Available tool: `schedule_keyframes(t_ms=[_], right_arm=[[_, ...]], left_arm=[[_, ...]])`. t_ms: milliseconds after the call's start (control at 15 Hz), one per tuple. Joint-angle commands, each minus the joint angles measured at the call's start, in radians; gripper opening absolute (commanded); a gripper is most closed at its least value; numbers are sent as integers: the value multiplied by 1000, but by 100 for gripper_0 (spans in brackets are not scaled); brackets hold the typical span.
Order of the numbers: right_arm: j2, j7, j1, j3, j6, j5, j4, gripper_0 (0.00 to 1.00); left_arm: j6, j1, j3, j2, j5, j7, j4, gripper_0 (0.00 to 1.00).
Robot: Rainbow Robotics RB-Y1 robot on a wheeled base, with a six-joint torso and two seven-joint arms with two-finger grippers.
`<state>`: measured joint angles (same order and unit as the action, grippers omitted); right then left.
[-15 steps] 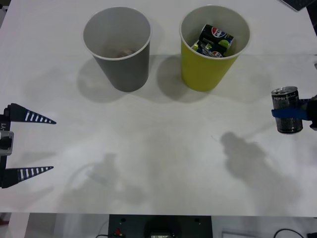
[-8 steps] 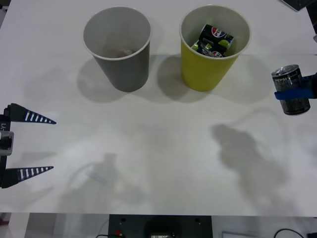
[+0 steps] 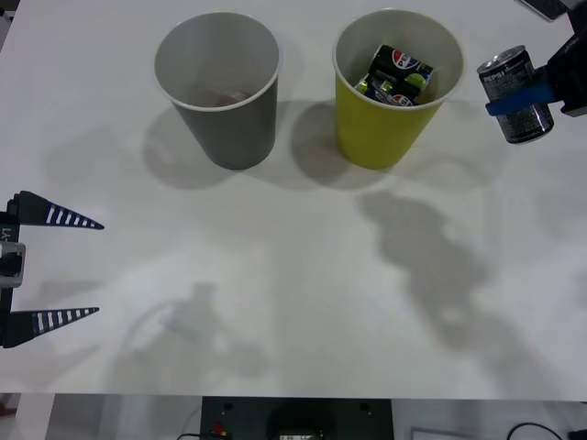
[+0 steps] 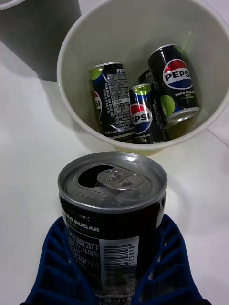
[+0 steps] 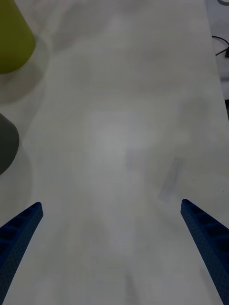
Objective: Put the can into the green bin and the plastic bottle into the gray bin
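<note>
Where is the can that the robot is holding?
The can is up in the air in the right gripper, at the right edge of the front view, just beside the green bin and not yet over its opening.

Two bins stand on the table: one gray bin (image 3: 217,87) and one green bin (image 3: 396,87). Five cans: four inside the green bin (image 4: 143,113), one held can (image 3: 516,95) at three o'clock of it.

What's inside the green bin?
The green bin holds black Pepsi cans; three show clearly, a fourth peeks out behind them. They hide the bin's bottom. The right gripper holds another can beside the bin.
</note>
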<state>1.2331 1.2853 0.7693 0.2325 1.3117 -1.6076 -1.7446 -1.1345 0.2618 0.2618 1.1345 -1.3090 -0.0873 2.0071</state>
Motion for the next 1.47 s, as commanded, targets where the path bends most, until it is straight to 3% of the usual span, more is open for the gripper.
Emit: schedule_keyframes(t_ms=[67,533,800,933,1067,1133,1200,1267,1333,1467], right_arm=[[-18,0,166,145,0,-6,96,0],[-216,-1,498,367,-3,-83,436,0],[-336,-4,568,381,-39,-206,571,0],[-371,-18,574,381,-71,-235,609,0],[-394,-43,573,381,-91,-242,629,6],[-396,-52,573,381,-88,-242,629,22],[-396,-61,574,381,-86,-239,629,45],[-396,-86,573,381,-83,-236,629,78],[-396,-96,573,381,-75,-233,629,96],[-389,-109,573,381,-66,-221,629,100]], left_arm=[[0,0,0,0,0,0,0,100],[0,0,0,0,0,0,0,100],[0,0,0,0,0,0,0,100],[0,0,0,0,0,0,0,100],[0,0,0,0,0,0,0,100],[0,0,0,0,0,0,0,100],[0,0,0,0,0,0,0,100],[0,0,0,0,0,0,0,100],[0,0,0,0,0,0,0,100],[0,0,0,0,0,0,0,100]])
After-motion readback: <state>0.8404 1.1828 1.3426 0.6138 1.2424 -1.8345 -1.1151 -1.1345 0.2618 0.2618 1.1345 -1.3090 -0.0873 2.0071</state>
